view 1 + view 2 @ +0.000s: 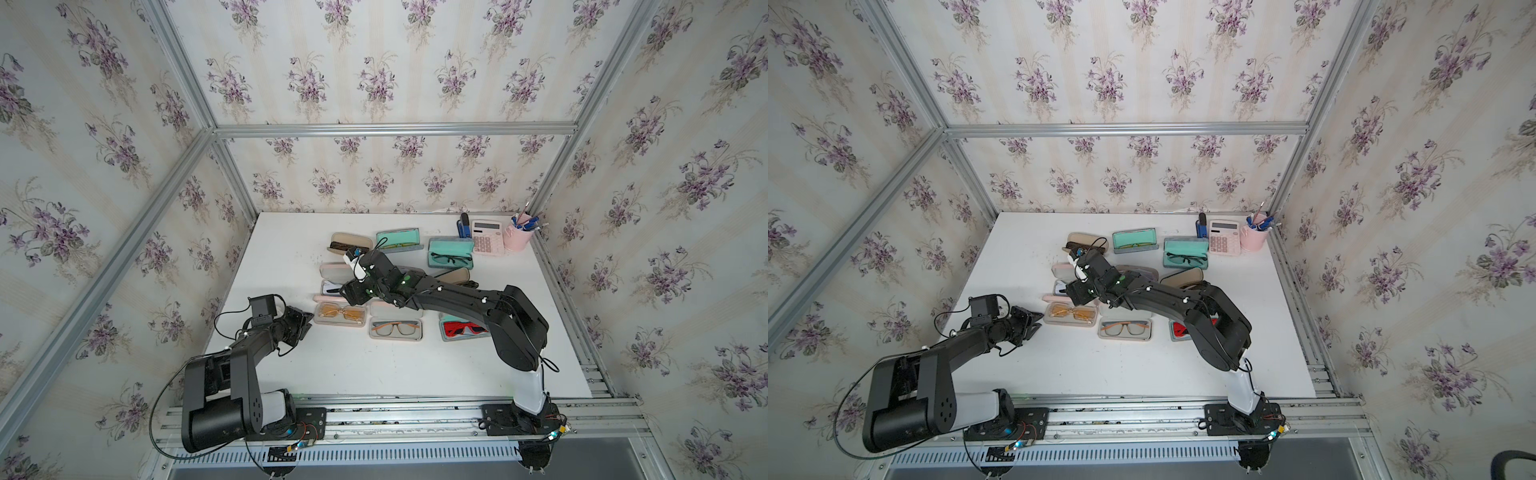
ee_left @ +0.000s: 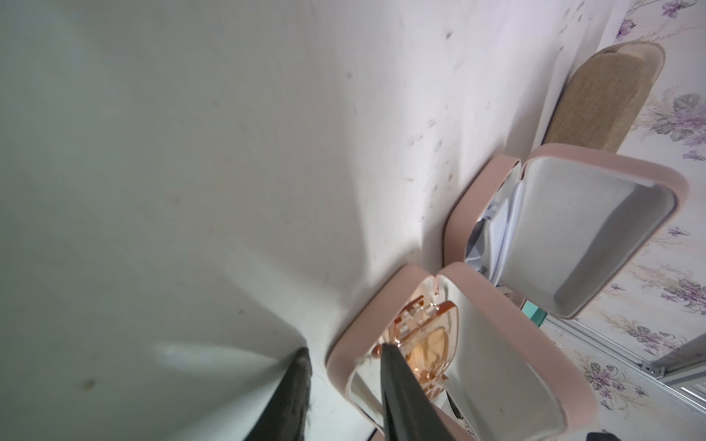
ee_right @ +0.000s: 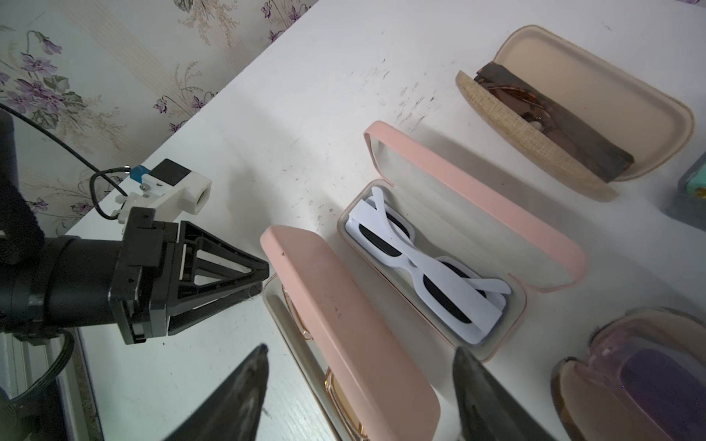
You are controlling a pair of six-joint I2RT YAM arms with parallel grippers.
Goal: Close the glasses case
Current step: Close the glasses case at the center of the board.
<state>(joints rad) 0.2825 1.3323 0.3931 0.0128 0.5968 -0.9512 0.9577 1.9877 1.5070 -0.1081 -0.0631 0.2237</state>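
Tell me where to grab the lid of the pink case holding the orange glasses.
Grip the lid by its free long edge, mid-length, coming from above with the right hand. It stands part-raised on its hinge over the orange glasses, so that rim is exposed; the left hand crowds one end.

Violet-flowered wallpaper (image 1: 374, 83) on three walls; aluminium frame rails (image 1: 395, 129); white tabletop (image 1: 353, 365) evenly lit.

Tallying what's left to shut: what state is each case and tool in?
Orange-glasses case, open, lid raised.
White-sunglasses case, open.
Woven case, open.
Purple-lens case, open.
Rear teal case, open.
Nearer teal case, open.
Tan case by right arm, open.
Grey-frames case, open.
Red-sunglasses case, open.
Left tool, slightly open.
Right tool, open, empty.
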